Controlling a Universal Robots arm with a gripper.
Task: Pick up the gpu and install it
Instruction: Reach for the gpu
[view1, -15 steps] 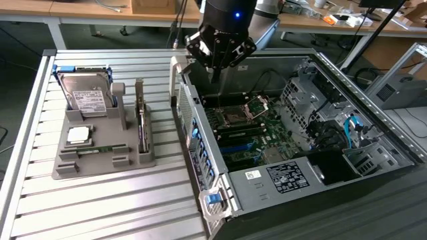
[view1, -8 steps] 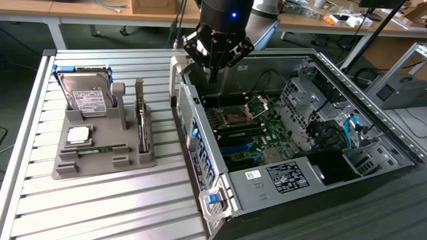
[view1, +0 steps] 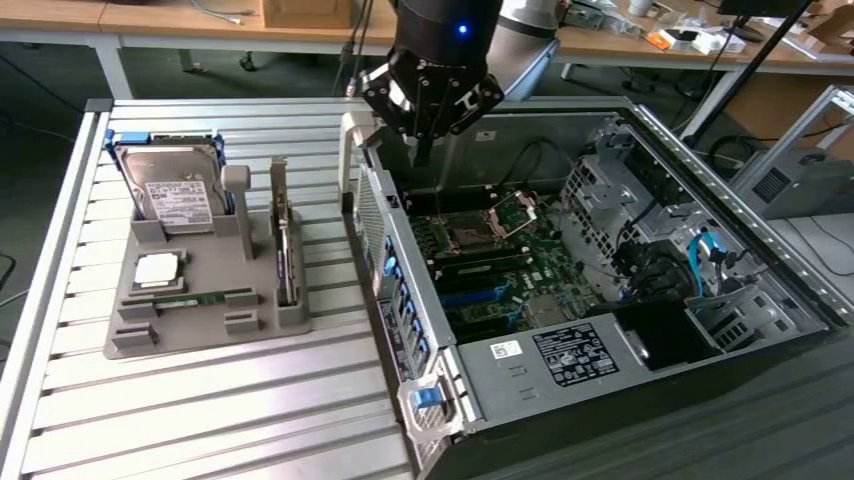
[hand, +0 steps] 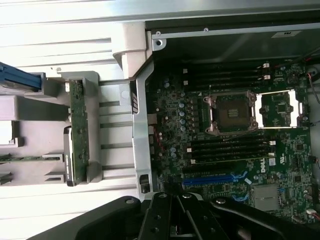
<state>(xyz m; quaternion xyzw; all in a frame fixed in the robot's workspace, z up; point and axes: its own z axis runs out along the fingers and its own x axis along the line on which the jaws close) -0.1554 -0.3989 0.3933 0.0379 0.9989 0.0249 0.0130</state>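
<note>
Claw (view1: 422, 150) clenched on nothing, hanging over the open case (view1: 378, 215). The gpu (view1: 282, 240) stands edge-on in its grey holder (view1: 200, 325): light, stiff, fragile, I'd say; pinch its upper edge.

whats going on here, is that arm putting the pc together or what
One robot arm's black gripper hangs shut and empty over the open dark computer case, above the green motherboard and near the side that faces the parts holder. The gpu, a thin dark circuit card with a silvery metal edge, stands edge-on in the grey plastic holder on the slatted metal table, next to the silver hard drive with a white label. It has not been picked up yet.
</note>
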